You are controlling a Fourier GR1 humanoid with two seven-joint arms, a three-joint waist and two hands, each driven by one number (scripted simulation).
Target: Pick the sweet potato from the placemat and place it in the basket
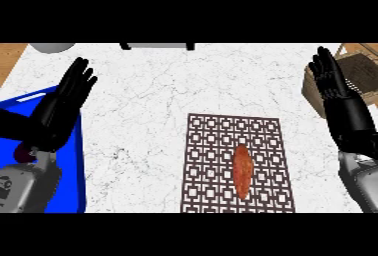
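White marble counter with a placemat, a blue tray and a basket

The counter (162,90) has a white top veined with thin grey lines and fills most of the head view. A brown placemat (221,165) with a white geometric lattice pattern lies flat on it, right of centre and reaching toward the near edge. A blue tray (70,170) lies on the counter's left side, one corner angled toward the middle. A woven brown basket (362,70) stands at the right edge, partly out of view. At the far edge a pale rounded object (52,47) shows at the left, and a white object on dark feet (156,46) near the middle; both are cut off.
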